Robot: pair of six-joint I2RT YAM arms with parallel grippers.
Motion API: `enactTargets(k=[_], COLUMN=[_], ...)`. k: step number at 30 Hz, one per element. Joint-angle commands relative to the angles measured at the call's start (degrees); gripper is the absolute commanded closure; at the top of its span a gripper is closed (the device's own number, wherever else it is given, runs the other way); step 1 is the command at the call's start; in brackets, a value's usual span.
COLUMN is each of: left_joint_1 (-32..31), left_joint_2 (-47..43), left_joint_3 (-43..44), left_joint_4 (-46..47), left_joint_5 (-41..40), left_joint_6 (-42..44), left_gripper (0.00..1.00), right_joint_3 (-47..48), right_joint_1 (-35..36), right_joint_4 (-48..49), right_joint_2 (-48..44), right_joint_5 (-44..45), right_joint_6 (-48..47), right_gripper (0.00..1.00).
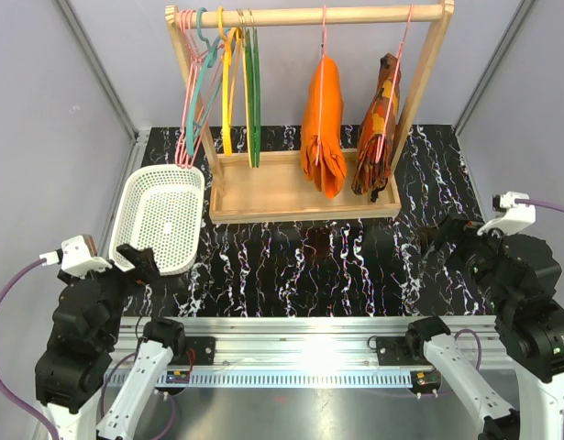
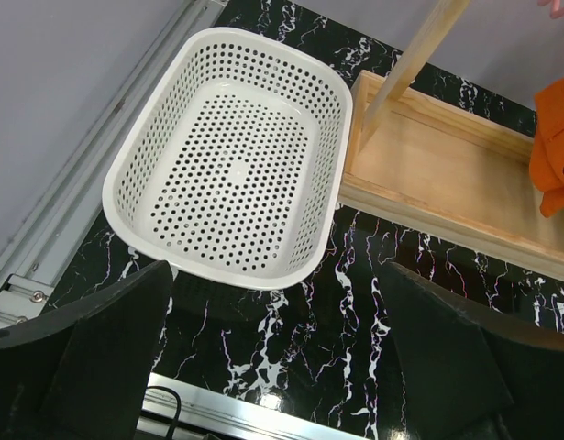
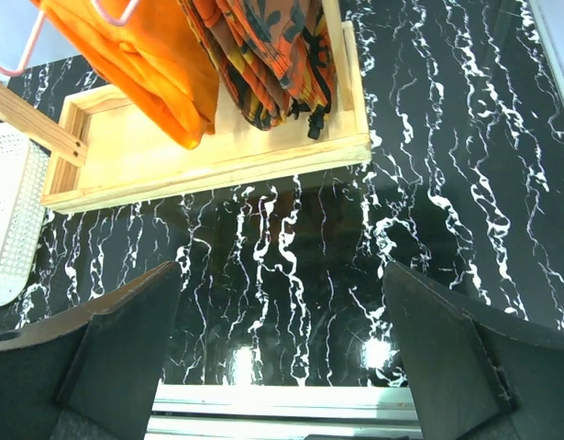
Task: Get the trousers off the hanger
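Trousers (image 1: pixel 323 128): plain orange, seen folded over the pink wire hanger (image 1: pixel 324 37), which is hooked on the wooden rail (image 1: pixel 309 16) of the rack, right of centre. The lower end of the cloth is hung over the rack's wooden base tray (image 1: pixel 263 188); whether it touches the tray floor cannot be told. In the left wrist view only an orange corner is caught at the right edge.

Camouflage garment (image 1: pixel 381 128) is hung just beside the trousers on the right, on a second pink hanger (image 1: pixel 405 41), close to the right post. In the right wrist view the two garments are seen side by side, and it can't be told if they touch.

A bunch of bare hangers (image 1: pixel 217 82), pink, teal, yellow and green, is gathered at the left end of the rail.

White perforated basket (image 1: pixel 162 220) is set on the black marbled table (image 1: pixel 309 266), left of the rack, with its long side against the tray's left end.

Left gripper (image 2: pixel 277 275): fingers are spread wide, nothing is held between them. It is positioned over the table at the near end of the basket, well apart from the trousers.

Right gripper (image 3: pixel 282 270): fingers are likewise spread wide, nothing is held. It is positioned over bare table in front of the rack's right end, pointed toward the tray and both garments, no contact made with either.
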Motion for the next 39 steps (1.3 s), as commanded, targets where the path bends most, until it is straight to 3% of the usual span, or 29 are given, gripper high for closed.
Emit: enactTargets(k=[1, 6, 13, 23, 28, 39], left_joint_1=[-0.2, -0.2, -0.2, -0.2, -0.2, -0.2], left_joint_2=[-0.1, 0.9, 2.5, 2.2, 2.4, 4.2], left_joint_3=[-0.3, 0.1, 1.6, 4.3, 5.1, 7.5], left_joint_4=[3.8, 4.7, 4.7, 3.1, 2.2, 1.3], left_joint_5=[2.1, 6.8, 9.4, 12.9, 16.0, 19.8], left_joint_6=[0.7, 0.2, -0.1, -0.9, -1.0, -1.2], left_gripper=[0.01, 0.01, 0.01, 0.01, 0.01, 0.01], right_joint_3=[2.7, 7.0, 21.1, 49.4, 59.2, 64.4], right_joint_1=[0.5, 0.4, 0.5, 0.9, 5.9, 23.1], right_joint_4=[4.3, 9.0, 14.2, 9.1, 4.9, 6.1], right_joint_2=[1.8, 5.2, 21.4, 47.3, 56.5, 69.1], right_joint_5=[-4.3, -13.7, -27.5, -26.8, -13.9, 22.4], right_joint_6=[-1.9, -1.6, 1.7, 2.5, 1.7, -8.4], right_gripper=[0.0, 0.01, 0.01, 0.01, 0.01, 0.06])
